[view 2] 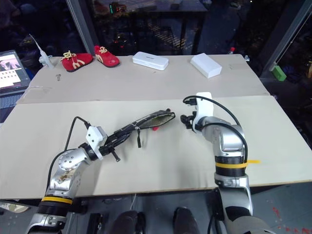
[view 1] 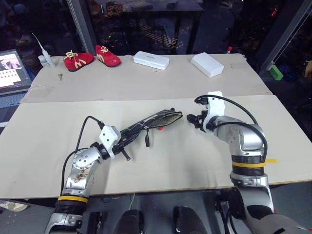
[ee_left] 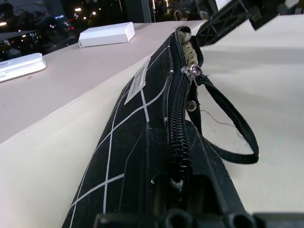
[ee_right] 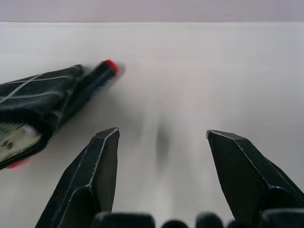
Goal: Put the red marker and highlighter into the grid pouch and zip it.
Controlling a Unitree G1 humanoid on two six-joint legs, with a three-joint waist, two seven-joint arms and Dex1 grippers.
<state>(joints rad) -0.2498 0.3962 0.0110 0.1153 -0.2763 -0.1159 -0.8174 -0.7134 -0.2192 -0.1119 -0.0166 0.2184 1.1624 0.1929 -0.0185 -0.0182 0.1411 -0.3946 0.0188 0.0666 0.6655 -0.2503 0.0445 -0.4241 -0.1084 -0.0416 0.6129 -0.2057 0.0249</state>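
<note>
Left eye view: the pouch is held up off the counter near its middle, slanting toward 2 o'clock, mouth open at the far end with pale lining showing. The zipper pull's loop hangs below it. The left gripper is clamped fully closed on the pouch's near end. The marker pokes out beside the pouch's open end, red tip exposed; whether it rests inside I cannot tell. The right gripper sits at 3 o'clock of the pouch mouth, just beside it, jaws spread wide and empty. Two white boxes and red shoes lie at 12 o'clock, well apart; a laptop lies at 10 o'clock.
</note>
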